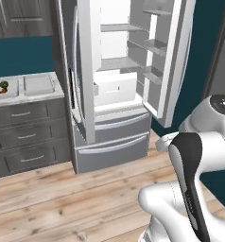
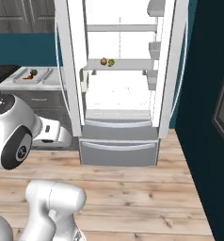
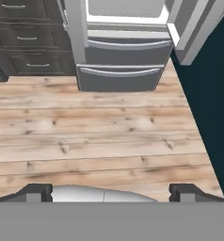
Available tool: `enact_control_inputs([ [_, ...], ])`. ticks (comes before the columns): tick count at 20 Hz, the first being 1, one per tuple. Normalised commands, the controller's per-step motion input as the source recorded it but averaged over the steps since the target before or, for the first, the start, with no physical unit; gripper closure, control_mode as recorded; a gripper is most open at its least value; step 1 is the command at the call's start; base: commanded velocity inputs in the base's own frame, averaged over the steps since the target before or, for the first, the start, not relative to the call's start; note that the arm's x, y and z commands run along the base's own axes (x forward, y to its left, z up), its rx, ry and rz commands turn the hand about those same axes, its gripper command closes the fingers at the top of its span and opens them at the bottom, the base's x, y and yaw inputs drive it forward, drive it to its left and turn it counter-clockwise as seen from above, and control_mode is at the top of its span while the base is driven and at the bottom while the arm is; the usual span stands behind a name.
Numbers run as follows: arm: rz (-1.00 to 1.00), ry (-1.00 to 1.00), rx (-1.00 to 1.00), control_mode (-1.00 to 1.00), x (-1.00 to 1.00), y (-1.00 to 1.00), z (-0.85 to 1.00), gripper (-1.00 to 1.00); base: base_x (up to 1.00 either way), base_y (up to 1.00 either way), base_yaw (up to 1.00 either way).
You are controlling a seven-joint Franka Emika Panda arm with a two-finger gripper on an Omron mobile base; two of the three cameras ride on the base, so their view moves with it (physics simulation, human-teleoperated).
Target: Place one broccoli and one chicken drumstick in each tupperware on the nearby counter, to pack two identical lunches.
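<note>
Tupperware (image 1: 38, 84) pair on counter (image 1: 27, 97) left of open fridge (image 2: 121, 70); left one holds food, apparently broccoli and drumstick. Gripper (image 3: 111, 190) wide, empty, above wood floor (image 3: 100, 136).

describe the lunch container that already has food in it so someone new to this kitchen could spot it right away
Start at the open fridge and look left to the white marble counter over dark grey drawers. Two shallow pale tupperware sit there side by side. The one farther from the fridge holds a small green and an orange piece; its neighbour looks bare.
</note>
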Motion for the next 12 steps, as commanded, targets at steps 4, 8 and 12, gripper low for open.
enact_control_inputs([
  [4, 0.0, 0.0, 0.0, 1.0, 0.0, 0.0, 0.0, -1.0, 0.41, -0.36, 0.0],
  [8, 0.0, 0.0, 0.0, 1.0, 0.0, 0.0, 0.0, -1.0, 0.28, -0.07, -0.02],
  [12, 0.0, 0.0, 0.0, 1.0, 0.0, 0.0, 0.0, -1.0, 0.26, -0.22, 0.0],
])
